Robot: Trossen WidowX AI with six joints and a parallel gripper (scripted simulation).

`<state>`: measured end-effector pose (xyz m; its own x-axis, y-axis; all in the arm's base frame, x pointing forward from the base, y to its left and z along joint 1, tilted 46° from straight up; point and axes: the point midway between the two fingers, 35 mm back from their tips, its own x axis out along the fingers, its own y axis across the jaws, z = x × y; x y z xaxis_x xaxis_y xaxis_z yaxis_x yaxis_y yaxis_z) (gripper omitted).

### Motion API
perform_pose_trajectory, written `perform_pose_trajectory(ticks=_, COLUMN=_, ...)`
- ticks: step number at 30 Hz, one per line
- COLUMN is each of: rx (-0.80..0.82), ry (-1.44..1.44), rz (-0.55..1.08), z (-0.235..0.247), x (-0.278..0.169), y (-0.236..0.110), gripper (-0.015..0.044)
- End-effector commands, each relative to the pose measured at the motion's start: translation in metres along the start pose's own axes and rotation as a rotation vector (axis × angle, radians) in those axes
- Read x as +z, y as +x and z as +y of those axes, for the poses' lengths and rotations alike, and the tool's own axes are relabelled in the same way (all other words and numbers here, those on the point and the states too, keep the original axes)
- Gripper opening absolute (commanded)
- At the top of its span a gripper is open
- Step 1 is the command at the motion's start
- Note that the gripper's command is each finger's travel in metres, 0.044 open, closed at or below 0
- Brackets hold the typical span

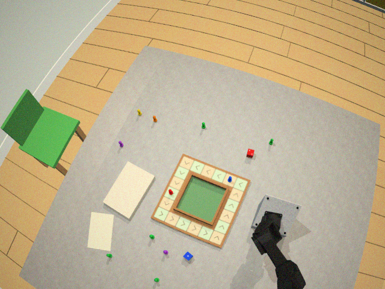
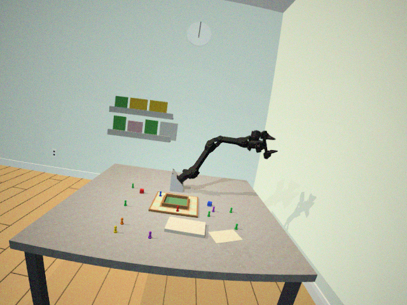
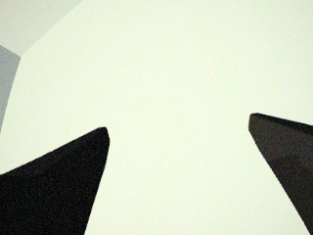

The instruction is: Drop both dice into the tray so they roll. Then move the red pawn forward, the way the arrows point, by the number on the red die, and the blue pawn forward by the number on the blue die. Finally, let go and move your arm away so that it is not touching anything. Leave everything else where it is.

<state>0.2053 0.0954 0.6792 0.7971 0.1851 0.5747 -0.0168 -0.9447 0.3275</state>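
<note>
The red die [image 1: 250, 153] [image 2: 141, 190] lies on the table near a green pawn, off the board. The blue die [image 1: 187, 256] [image 2: 209, 203] lies on the table on the other side of the board. The tray [image 1: 202, 198] [image 2: 176, 201] in the middle of the board is empty. The red pawn [image 1: 170, 191] [image 2: 177, 208] stands on a green square of the board's left column in the top view. The blue pawn [image 1: 230, 179] [image 2: 160, 193] stands on a cream square of the top row, beside the corner square. My gripper [image 2: 276, 144] [image 3: 179, 127] is open and empty, high above the table's right side in the exterior view.
Green pawns [image 1: 203, 125] [image 1: 271, 141] [image 1: 151, 236], purple pawns [image 1: 121, 144] [image 1: 165, 252], an orange pawn [image 1: 154, 118] and a yellow pawn [image 1: 139, 112] stand around the board. A thick cream block [image 1: 129, 189] [image 2: 186, 225] and a flat cream sheet [image 1: 100, 230] [image 2: 225, 236] lie beside it.
</note>
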Motion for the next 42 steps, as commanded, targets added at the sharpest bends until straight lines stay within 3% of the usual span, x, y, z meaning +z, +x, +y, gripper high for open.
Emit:
perform_pose_trajectory(ticks=1, rx=0.002, ry=-0.007, rz=-0.002, z=0.0, x=0.001, y=0.0, gripper=0.0374)
perform_pose_trajectory(ticks=5, rx=0.026, ry=-0.157, rz=-0.048, z=0.0, x=0.023, y=0.01, gripper=0.0275)
perform_pose_trajectory(ticks=15, rx=-0.082, ry=-0.578, rz=-0.26, z=-0.03, x=0.129, y=0.048, gripper=0.0275)
perform_pose_trajectory(ticks=24, rx=-0.29, ry=-1.008, rz=-0.485, z=-0.034, x=0.251, y=0.063, gripper=0.0275)
perform_pose_trajectory(ticks=33, rx=-0.561, ry=-1.317, rz=-0.674, z=-0.015, x=0.371, y=0.048, gripper=0.0275)
perform_pose_trajectory(ticks=42, rx=-0.885, ry=-1.501, rz=-0.819, z=0.018, x=0.483, y=0.002, gripper=0.0275)
